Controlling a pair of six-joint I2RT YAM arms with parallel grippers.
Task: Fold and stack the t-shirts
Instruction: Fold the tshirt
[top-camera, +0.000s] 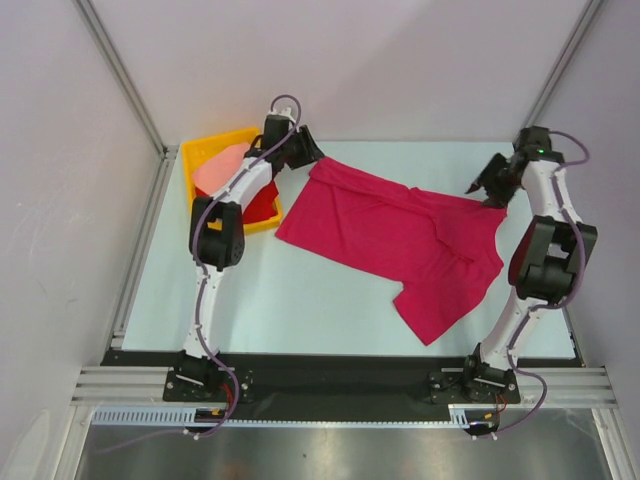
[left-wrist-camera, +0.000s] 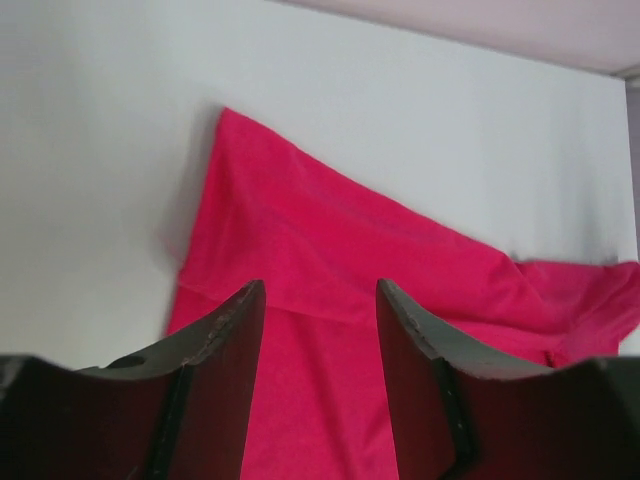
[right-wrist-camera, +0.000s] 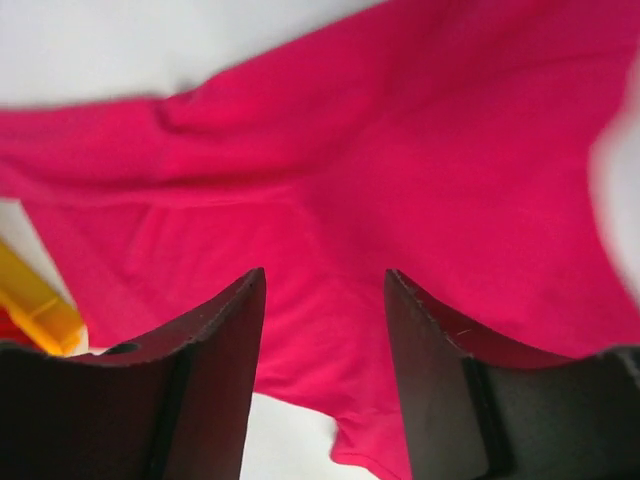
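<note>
A magenta-crimson t-shirt lies spread across the table, one end reaching toward the back left and a sleeve hanging toward the front. My left gripper hovers open over its back-left corner; the cloth shows below and between its fingers, not pinched. At the shirt's back-right corner my right gripper is also open, the fabric lying beneath its fingers. A pale salmon-pink t-shirt and a bright red t-shirt sit in the yellow bin.
The yellow plastic bin stands at the back left of the table, its corner showing in the right wrist view. Aluminium frame rails run along the left edge and back corners. Bare table surface lies in front of the shirt.
</note>
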